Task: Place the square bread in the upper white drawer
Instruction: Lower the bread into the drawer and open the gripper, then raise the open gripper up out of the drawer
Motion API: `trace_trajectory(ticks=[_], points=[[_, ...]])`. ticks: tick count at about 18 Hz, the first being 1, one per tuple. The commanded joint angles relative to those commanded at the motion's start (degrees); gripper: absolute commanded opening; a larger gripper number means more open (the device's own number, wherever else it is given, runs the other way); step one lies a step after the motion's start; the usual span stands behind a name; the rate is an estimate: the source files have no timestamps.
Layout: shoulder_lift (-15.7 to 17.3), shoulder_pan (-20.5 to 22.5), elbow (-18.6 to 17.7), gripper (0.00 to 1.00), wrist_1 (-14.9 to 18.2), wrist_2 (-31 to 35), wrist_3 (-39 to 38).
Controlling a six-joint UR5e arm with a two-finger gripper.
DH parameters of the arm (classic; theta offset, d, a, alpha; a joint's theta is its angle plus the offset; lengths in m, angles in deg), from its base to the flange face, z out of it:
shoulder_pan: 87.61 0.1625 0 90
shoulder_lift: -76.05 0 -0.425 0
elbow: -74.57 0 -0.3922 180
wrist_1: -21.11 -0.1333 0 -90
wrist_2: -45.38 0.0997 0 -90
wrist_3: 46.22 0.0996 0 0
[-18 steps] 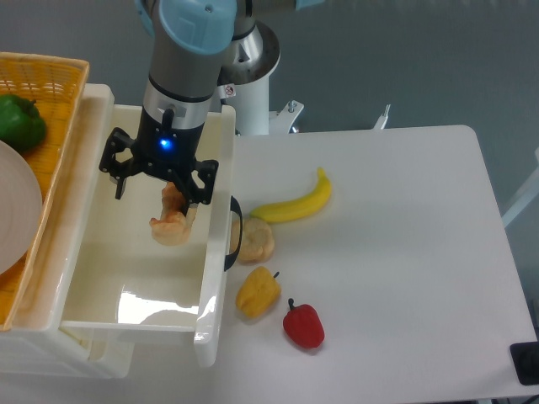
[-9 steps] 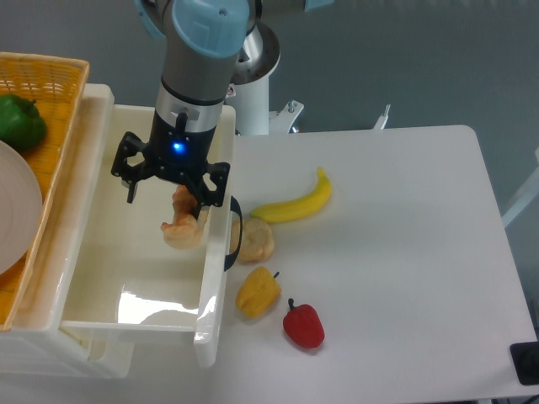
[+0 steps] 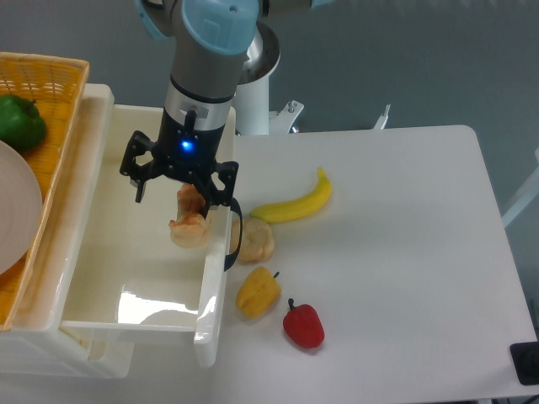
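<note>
The black two-finger gripper (image 3: pixel 190 202) hangs over the right side of the large glossy white plastic drawer (image 3: pixel 101 278), its fingers clamped on the small tan square bread slice with the orange-brown crust (image 3: pixel 190 225). The slice dangles tilted below the fingertips, held above the drawer floor — whether it touches the floor cannot be told from this angle. It sits just beside the drawer's front panel, where the curved black handle (image 3: pixel 237 236) sticks out toward the table.

Right on the other side of that panel, on the white table (image 3: pixel 396 252), lies a round puffy tan bun (image 3: pixel 256 240), touching or nearly touching the handle. Just below it rests a yellow pepper (image 3: pixel 258 292), and near that a red pepper (image 3: pixel 304 325). A yellow banana (image 3: pixel 295 203) curves away above the bun.

To the left of the drawer sits a woven yellow basket (image 3: pixel 50 80) holding a green pepper (image 3: pixel 20 120) and part of a pale round plate (image 3: pixel 17 210) — well apart from the gripper. The arm's grey wrist with its light-blue cap (image 3: pixel 219 21) rises straight above the gripper, a blue light (image 3: pixel 184 146) glowing on it.
</note>
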Motion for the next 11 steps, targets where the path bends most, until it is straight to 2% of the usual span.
trace_trajectory(ticks=[11], points=[[0.18,-1.32,-0.18,1.0,0.18,-0.18,-0.17]])
